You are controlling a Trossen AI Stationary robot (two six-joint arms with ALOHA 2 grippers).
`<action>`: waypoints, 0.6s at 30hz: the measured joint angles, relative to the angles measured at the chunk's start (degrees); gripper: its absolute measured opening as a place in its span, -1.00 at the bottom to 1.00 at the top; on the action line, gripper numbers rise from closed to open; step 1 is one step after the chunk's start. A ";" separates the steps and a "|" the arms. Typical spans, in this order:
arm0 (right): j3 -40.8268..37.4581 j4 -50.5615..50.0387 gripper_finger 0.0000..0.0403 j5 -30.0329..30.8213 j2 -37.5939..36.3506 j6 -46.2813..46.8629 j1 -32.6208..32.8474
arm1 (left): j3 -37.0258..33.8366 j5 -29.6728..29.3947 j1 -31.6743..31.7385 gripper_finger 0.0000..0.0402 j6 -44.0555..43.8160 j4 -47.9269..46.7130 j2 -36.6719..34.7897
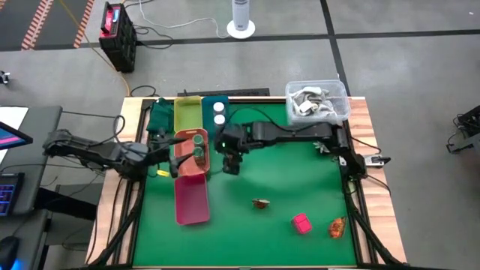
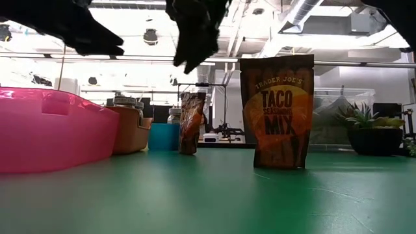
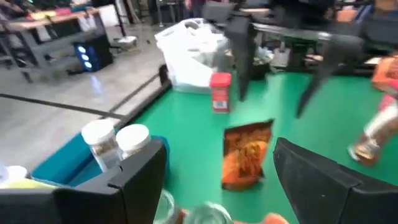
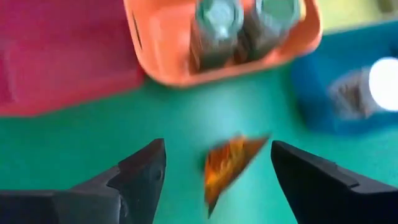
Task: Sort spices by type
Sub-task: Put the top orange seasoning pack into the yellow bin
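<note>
Right gripper (image 4: 217, 180): fingers spread wide, empty, hovering above an orange-brown sachet (image 4: 227, 165) on the green mat beside the orange tray (image 1: 182, 150).
Left gripper (image 3: 217, 180): fingers wide apart, holding nothing, over the orange tray.
Green-lidded jars (image 1: 199, 145): two, in the orange tray.
White-lidded jars (image 1: 219, 112): two, in the blue tray (image 1: 208, 106).
Pink block (image 1: 301, 223): on the mat, near another sachet (image 1: 337, 226).
Pink tray (image 1: 191, 199): beside the orange tray.

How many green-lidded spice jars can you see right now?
2. Both green-lidded jars stand side by side in the orange tray, one at its far end, one just nearer. The left arm may hide more.
</note>
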 joint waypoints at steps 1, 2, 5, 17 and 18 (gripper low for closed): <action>-0.02 -1.67 0.56 1.69 0.00 1.05 0.89 | 0.18 0.14 0.78 0.39 1.06 1.29 1.53; -0.02 -3.18 0.55 3.28 -0.01 1.91 1.70 | 0.64 0.71 1.67 0.38 1.97 1.96 2.89; -0.02 -6.51 0.54 6.80 -0.11 4.11 3.77 | 3.14 5.80 5.03 0.34 4.15 2.37 6.96; -17.34 0.56 0.54 11.61 -6.39 11.41 5.83 | 12.02 32.64 20.89 0.29 11.02 -2.10 23.34; -20.28 3.18 0.54 11.61 -7.87 12.36 5.89 | 12.44 34.15 22.02 0.29 11.62 -2.19 24.52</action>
